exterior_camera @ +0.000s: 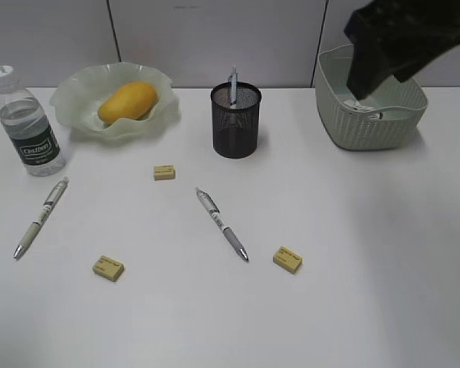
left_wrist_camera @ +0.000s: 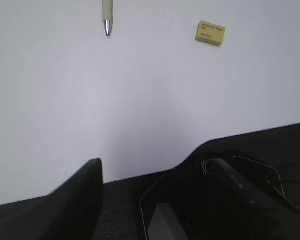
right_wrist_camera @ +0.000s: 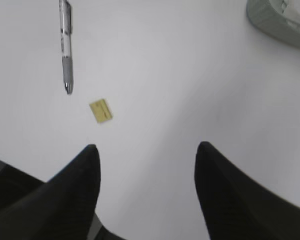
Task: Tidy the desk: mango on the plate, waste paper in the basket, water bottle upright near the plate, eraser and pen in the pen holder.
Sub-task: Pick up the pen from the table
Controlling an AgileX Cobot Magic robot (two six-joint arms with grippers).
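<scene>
mango (exterior_camera: 127,102): lying in the plate (exterior_camera: 77,90), back left of the tabletop (exterior_camera: 353,291).
water bottle (exterior_camera: 29,123): upright, white cap on, just left of the plate.
pen holder (exterior_camera: 235,120): back centre, one pen (exterior_camera: 233,82) standing in it.
loose pens: left pen (exterior_camera: 41,218) on the tabletop in front of the bottle; middle pen (exterior_camera: 221,223) lying slantwise in front of the pen holder.
erasers: three on the tabletop, all flat: back eraser (exterior_camera: 164,172) between plate and pen holder, front-left eraser (exterior_camera: 108,267), front-right eraser (exterior_camera: 287,259) near the middle pen's tip.
basket (exterior_camera: 368,115): back right; waste paper (right_wrist_camera: 294,7) shows inside it, white scrap.
my right pincer (right_wrist_camera: 146,165): jaws spread wide, nothing between them, in the air over bare tabletop; my arm (exterior_camera: 406,38) hangs dark above the basket.
my left pincer (left_wrist_camera: 155,175): one finger (left_wrist_camera: 87,185) clear, the other side blurred; stands well apart, holds nothing, well above the tabletop's near edge.
</scene>
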